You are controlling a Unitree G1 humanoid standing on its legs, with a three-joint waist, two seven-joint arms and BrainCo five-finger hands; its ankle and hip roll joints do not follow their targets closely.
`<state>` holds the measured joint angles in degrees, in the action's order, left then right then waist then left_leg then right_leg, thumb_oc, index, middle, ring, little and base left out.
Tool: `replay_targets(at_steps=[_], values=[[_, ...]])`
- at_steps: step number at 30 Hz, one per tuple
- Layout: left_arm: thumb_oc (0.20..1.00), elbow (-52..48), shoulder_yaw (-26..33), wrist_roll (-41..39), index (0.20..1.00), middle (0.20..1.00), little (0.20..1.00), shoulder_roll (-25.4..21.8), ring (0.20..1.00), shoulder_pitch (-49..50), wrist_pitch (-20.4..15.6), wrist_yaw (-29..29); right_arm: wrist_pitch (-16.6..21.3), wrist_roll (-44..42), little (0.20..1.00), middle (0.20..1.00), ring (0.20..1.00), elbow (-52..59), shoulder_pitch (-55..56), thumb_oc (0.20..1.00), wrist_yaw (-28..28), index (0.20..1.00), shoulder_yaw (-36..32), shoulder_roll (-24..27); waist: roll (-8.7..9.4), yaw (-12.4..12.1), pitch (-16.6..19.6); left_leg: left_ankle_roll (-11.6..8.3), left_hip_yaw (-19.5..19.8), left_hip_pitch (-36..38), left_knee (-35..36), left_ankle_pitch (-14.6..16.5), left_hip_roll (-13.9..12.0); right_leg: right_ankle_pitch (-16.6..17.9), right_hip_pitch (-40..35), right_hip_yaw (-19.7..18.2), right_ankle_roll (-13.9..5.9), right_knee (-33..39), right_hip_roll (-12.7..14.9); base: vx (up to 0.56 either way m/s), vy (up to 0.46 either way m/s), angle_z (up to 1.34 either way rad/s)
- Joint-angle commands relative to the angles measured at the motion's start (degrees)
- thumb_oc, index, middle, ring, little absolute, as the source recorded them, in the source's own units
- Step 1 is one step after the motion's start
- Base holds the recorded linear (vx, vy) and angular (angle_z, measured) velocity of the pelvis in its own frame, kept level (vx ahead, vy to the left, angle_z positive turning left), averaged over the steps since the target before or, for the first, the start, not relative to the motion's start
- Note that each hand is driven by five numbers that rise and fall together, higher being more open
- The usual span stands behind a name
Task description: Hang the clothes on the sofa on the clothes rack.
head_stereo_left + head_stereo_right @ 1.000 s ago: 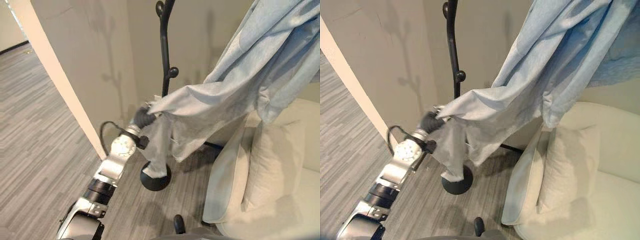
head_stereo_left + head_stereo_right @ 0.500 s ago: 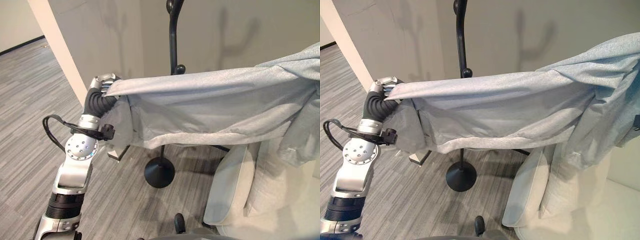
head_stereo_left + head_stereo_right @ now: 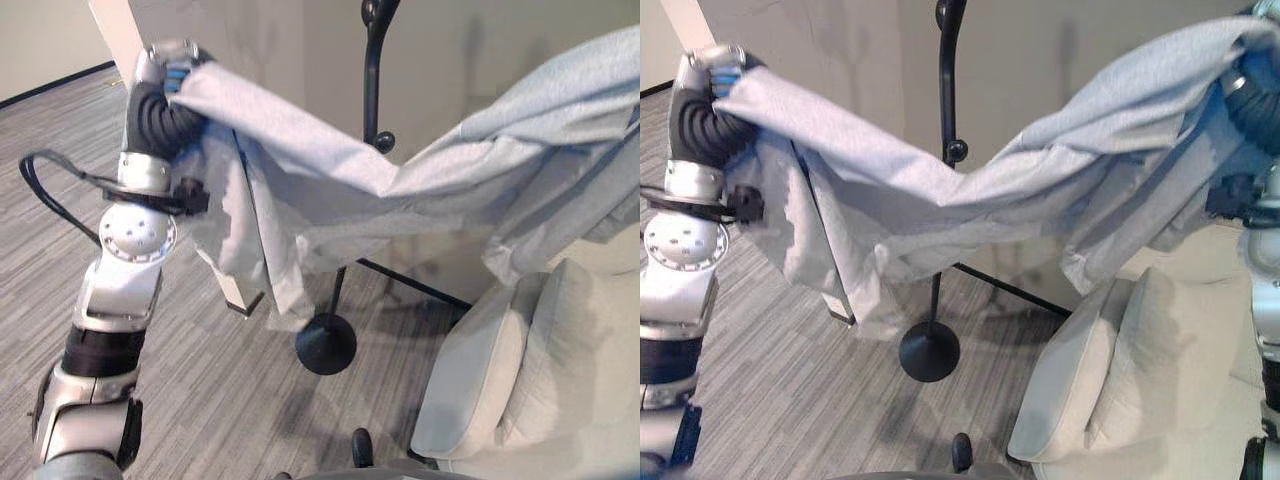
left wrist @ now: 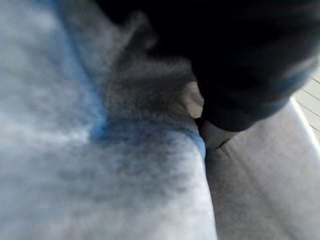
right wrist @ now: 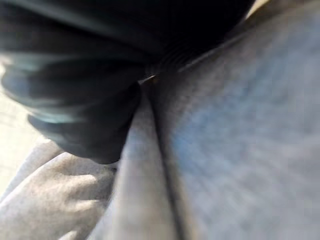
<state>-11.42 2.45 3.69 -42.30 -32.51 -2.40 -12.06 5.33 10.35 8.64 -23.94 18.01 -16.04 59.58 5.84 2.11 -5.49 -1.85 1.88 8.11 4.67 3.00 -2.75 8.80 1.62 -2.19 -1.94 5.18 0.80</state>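
Observation:
A light grey garment (image 3: pixel 330 190) stretches across the scene in front of the black clothes rack (image 3: pixel 374 60), sagging in the middle. My left hand (image 3: pixel 170 68) is raised high at the left, shut on one end of the cloth. My right hand (image 3: pixel 1252 70) holds the other end up at the right, its fingers buried in the fabric. The rack's pole rises behind the garment, with a knob hook (image 3: pixel 383 142) just above the sag and a round base (image 3: pixel 325 343) on the floor. Grey cloth (image 4: pixel 125 165) lies close against both wrist cameras.
A cream sofa (image 3: pixel 560 380) with a cushion stands at the lower right, beside the rack's base. A beige wall corner (image 3: pixel 120 30) rises behind my left hand. Grey striped carpet (image 3: pixel 220 400) covers the floor to the left.
My left hand has lifted its end of the garment higher and further left. The cloth, taut half a second ago, now sags in the middle by the rack's knob. The view has shifted.

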Motion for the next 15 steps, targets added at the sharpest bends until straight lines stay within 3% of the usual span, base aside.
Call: replay_targets(at_steps=[1, 5, 6, 9, 10, 12, 15], values=[[0.2, 2.7, -3.1, 2.2, 0.2, 0.2, 0.2, -4.3, 0.2, -10.5, -2.8, -6.3, -1.8, 1.4, 0.2, 0.2, 0.2, -4.9, -8.3, 0.2, 5.0, 0.2, 0.2, 7.0, -1.97, -1.8, 0.2, 0.47, -1.7, -1.6, 0.3, -1.5, -1.5, -1.4, -1.4, 1.3, 0.07, -0.2, 2.9, -0.01, -0.01, 0.04], [0.2, 12.2, -10.0, 1.4, 0.2, 0.2, 0.2, -10.8, 0.2, -27.4, -2.6, -12.7, -4.2, 1.5, 0.2, 0.2, 0.2, -17.3, -19.1, 0.2, 6.1, 0.2, 10.9, 14.9, -2.19, -3.0, -0.1, 0.54, -1.7, -1.0, 0.3, -1.1, -1.5, -2.1, -2.1, 1.4, 0.14, -0.2, 2.8, 0.02, 0.0, 0.0], [0.2, 12.2, -10.0, 1.4, 0.2, 0.2, 0.2, -10.8, 0.2, -27.4, -2.6, -12.7, -4.2, 1.5, 0.2, 0.2, 0.2, -17.3, -19.1, 0.2, 6.1, 0.2, 10.9, 14.9, -2.19, -3.0, -0.1, 0.54, -1.7, -1.0, 0.3, -1.1, -1.5, -2.1, -2.1, 1.4, 0.14, -0.2, 2.8, 0.0, 0.0, 0.0], [0.2, 21.9, -18.1, 0.7, 0.2, 0.2, 0.2, -14.5, 0.2, -39.8, -2.6, -16.2, -4.8, 0.8, 0.2, 0.2, 0.2, -25.4, -28.1, 0.2, 6.4, 0.2, 19.6, 17.1, -2.34, -3.5, -1.0, 0.61, -1.6, -0.7, 0.3, -0.9, -1.4, -2.4, -2.4, 1.4, 0.25, -0.2, 2.9, 0.0, 0.0, 0.0], [0.2, 24.0, -20.7, 0.9, 0.2, 0.2, 0.2, -15.4, 0.2, -42.6, -2.3, -16.8, -5.2, 0.8, 0.2, 0.2, 0.2, -26.8, -29.6, 0.2, 6.2, 0.2, 21.5, 17.4, -2.55, -3.7, -1.1, 0.62, -1.6, -0.8, 0.3, -1.1, -1.3, -2.2, -2.4, 1.5, 0.33, -0.2, 3.0, 0.0, 0.0, 0.0], [0.2, 36.3, -33.4, -0.7, 0.2, 0.2, 0.2, -17.2, 0.2, -55.3, -1.9, -18.1, -5.7, -0.7, 0.2, 0.2, 0.2, -33.2, -38.4, 0.2, 6.3, 0.2, 30.2, 15.7, -2.97, -4.0, -2.3, 0.77, -1.6, -0.6, 0.3, -1.0, -1.1, -2.3, -2.5, 1.4, 0.48, -0.2, 3.2, 0.0, -0.004, 0.04], [0.2, 41.5, -39.6, -2.2, 0.2, 0.2, 0.2, -17.0, 0.2, -61.0, -2.5, -17.9, -5.6, -2.0, 0.2, 0.2, 0.2, -36.8, -42.7, 0.2, 6.1, 0.2, 34.0, 14.1, -2.85, -3.9, -3.4, 0.8, -1.6, -0.5, 0.3, -0.6, -1.1, -2.8, -2.7, 1.3, 0.54, -0.2, 3.2, 0.0, 0.0, 0.0]])
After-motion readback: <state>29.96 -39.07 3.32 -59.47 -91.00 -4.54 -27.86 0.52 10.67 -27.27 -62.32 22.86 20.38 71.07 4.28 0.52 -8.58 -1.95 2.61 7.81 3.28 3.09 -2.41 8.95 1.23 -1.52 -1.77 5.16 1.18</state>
